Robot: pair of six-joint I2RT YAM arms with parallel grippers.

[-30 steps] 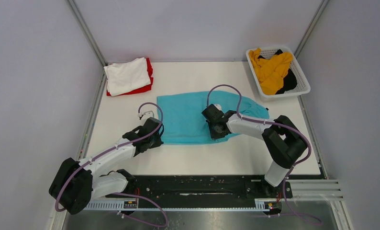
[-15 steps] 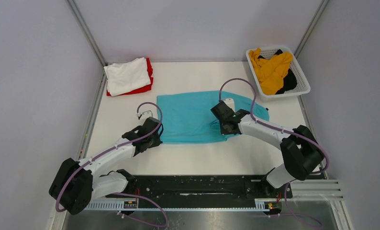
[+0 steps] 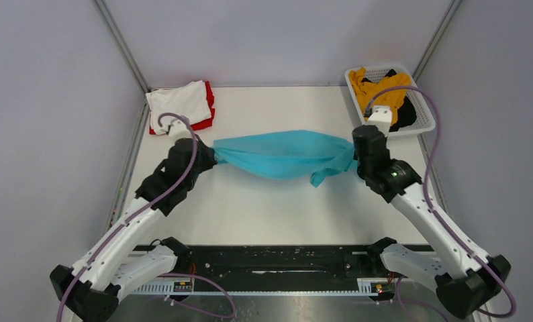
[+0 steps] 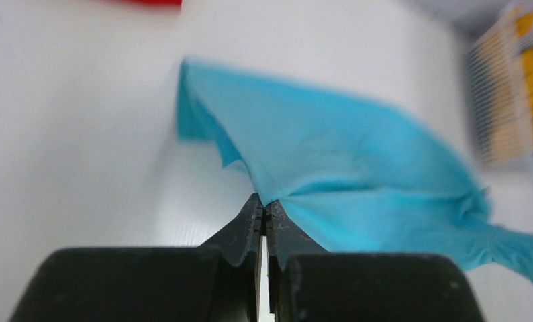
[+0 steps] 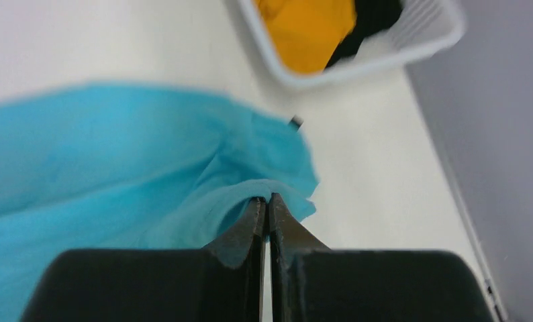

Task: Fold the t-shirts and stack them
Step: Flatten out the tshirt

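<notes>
At the upper left of the top view, a folded white t-shirt (image 3: 178,104) lies on a red t-shirt (image 3: 209,113). Just below them the left gripper (image 4: 264,204) has its fingers pressed together, pinching one end of the teal t-shirt (image 3: 284,153). The teal t-shirt is strung across mid-frame over the table (image 3: 264,208), sagging between both grippers. The right gripper (image 5: 265,201) pinches the other end. At the upper right, the white mesh basket (image 3: 411,131) holds a crumpled mustard t-shirt (image 3: 366,94) and a black t-shirt (image 3: 407,115).
</notes>
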